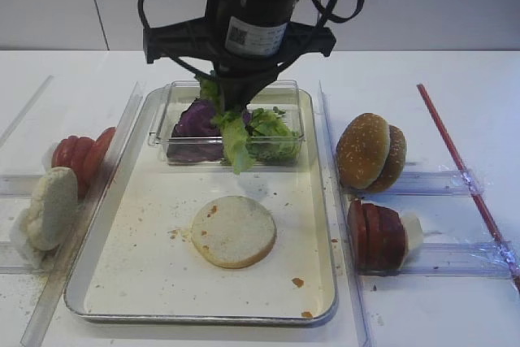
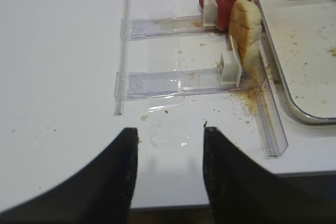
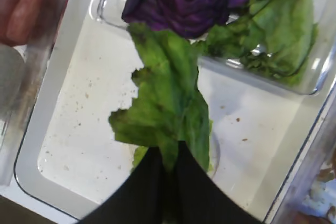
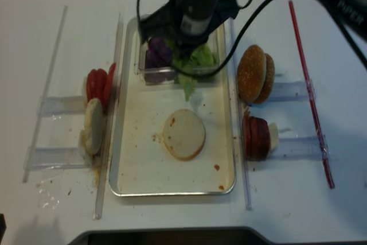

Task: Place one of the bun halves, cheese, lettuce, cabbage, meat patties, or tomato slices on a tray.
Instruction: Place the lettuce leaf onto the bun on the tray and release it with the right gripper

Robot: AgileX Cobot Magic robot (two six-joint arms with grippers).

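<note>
Holding a lettuce leaf (image 3: 167, 109) pinched between its closed jaws, the right gripper (image 3: 169, 169) hangs above the far part of the tray (image 1: 322, 278), with the leaf dangling free just near of the clear plastic container (image 1: 294, 101) it seems to have come out of. One bun half (image 1: 234, 231) already lies flat near the middle of the tray, so the job looks partly done: the leaf is lifted but not yet set down, and what remains, as I judge it, is to carry it nearward and let it go on the tray, perhaps on the bun.

The container still holds purple cabbage (image 1: 195, 123) on its left side and more lettuce on its right. The hanging leaf's upper end lies close to the cabbage, so it might drag there.

On the counter (image 1: 455, 62) left of the tray stand tomato slices (image 1: 77, 152) and a pale bun piece (image 1: 50, 207) in clear racks. On the right are a sesame bun (image 1: 370, 150), meat patties (image 1: 378, 233) and a red rod (image 1: 459, 164). None of these blocks the way.

The left gripper (image 2: 170, 145) sits over bare counter well left of the tray, jaws spread and empty.
</note>
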